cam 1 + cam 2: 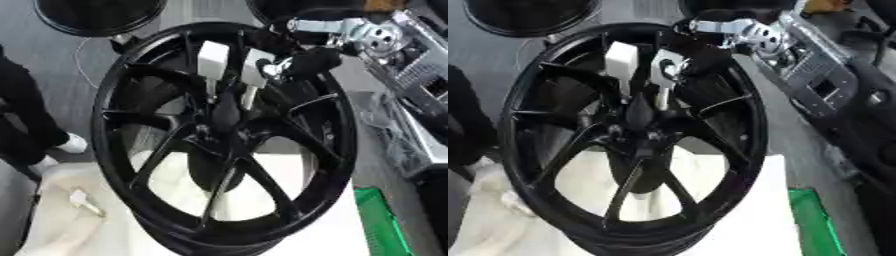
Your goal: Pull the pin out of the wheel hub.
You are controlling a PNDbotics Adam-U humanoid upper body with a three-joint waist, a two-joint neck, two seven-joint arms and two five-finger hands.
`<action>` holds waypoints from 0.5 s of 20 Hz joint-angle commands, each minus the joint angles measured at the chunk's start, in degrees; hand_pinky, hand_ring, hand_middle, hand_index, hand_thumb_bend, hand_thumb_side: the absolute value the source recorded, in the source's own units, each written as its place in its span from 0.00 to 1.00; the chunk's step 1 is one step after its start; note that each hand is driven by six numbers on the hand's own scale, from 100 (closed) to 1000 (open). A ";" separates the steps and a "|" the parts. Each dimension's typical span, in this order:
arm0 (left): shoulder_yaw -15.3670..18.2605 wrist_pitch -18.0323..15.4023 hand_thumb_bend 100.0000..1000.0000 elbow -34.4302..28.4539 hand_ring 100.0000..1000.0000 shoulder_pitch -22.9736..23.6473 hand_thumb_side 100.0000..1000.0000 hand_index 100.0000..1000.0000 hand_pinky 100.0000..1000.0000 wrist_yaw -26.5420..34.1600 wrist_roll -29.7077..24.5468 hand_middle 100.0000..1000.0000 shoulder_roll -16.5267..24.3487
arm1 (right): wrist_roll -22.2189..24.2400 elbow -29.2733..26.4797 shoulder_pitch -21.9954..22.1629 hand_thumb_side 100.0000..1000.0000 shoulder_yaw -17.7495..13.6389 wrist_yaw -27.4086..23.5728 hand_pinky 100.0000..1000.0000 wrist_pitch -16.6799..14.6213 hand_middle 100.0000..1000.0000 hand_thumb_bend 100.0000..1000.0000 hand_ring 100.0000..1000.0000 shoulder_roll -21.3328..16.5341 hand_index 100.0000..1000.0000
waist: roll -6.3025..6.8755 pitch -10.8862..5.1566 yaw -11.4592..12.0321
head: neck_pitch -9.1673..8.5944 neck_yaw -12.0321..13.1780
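Nearest, a white cloth (pixel 289 210) covers the counter under the black wheel hub (pixel 223 135), which stands tilted, face up. Further in, two white pins (pixel 213 60) stand side by side above the hub's centre, their long axes running upright. Beyond them, the right robot hand (pixel 302 60) reaches in from the far right — curled just beside the right pin (pixel 255 67), whether gripping it I cannot tell. No left robot hand shows.

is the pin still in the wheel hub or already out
Still in the hub. The right hand reaches down over the black wheel with black fingers at the hub, where two white pins show.
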 commanded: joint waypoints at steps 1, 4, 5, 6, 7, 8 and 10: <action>0.09 -0.10 0.00 -1.11 0.61 -0.90 0.72 0.70 0.54 -0.02 -0.28 0.66 0.78 | 0.12 0.09 -0.61 0.39 -0.95 0.38 0.92 -0.45 0.87 0.00 0.90 -1.17 0.93 | 0.30 -0.75 0.07 | -0.79 -0.32; 0.06 -0.09 0.00 -1.12 0.61 -0.96 0.72 0.70 0.54 0.02 -0.33 0.66 0.73 | 0.30 0.21 -0.55 0.39 -0.94 0.43 0.92 -0.56 0.87 0.00 0.89 -1.12 0.93 | 0.28 -0.68 0.19 | -0.78 -0.46; 0.06 -0.09 0.00 -1.12 0.61 -0.99 0.72 0.70 0.54 0.03 -0.34 0.65 0.70 | 0.32 0.25 -0.54 0.39 -0.94 0.49 0.92 -0.57 0.87 0.00 0.89 -1.12 0.93 | 0.27 -0.67 0.24 | -0.78 -0.51; 0.04 -0.10 0.00 -1.13 0.61 -1.02 0.72 0.70 0.54 0.04 -0.36 0.65 0.66 | 0.35 0.30 -0.51 0.39 -0.93 0.55 0.92 -0.58 0.87 0.00 0.89 -1.12 0.93 | 0.26 -0.67 0.29 | -0.77 -0.58; 0.03 -0.10 0.00 -1.15 0.61 -1.05 0.72 0.70 0.54 0.05 -0.38 0.65 0.64 | 0.36 0.37 -0.49 0.39 -0.92 0.63 0.92 -0.60 0.87 0.00 0.89 -1.12 0.93 | 0.26 -0.66 0.33 | -0.76 -0.62; 0.02 -0.09 0.00 -1.15 0.61 -1.07 0.72 0.70 0.54 0.05 -0.41 0.65 0.61 | 0.34 0.45 -0.46 0.40 -0.93 0.76 0.92 -0.60 0.86 0.00 0.89 -1.12 0.93 | 0.25 -0.66 0.37 | -0.75 -0.67; -0.02 -0.09 0.00 -1.17 0.61 -1.13 0.72 0.70 0.54 0.06 -0.46 0.65 0.56 | 0.36 0.65 -0.37 0.40 -0.97 0.93 0.92 -0.67 0.86 0.00 0.89 -1.08 0.93 | 0.22 -0.65 0.46 | -0.75 -0.74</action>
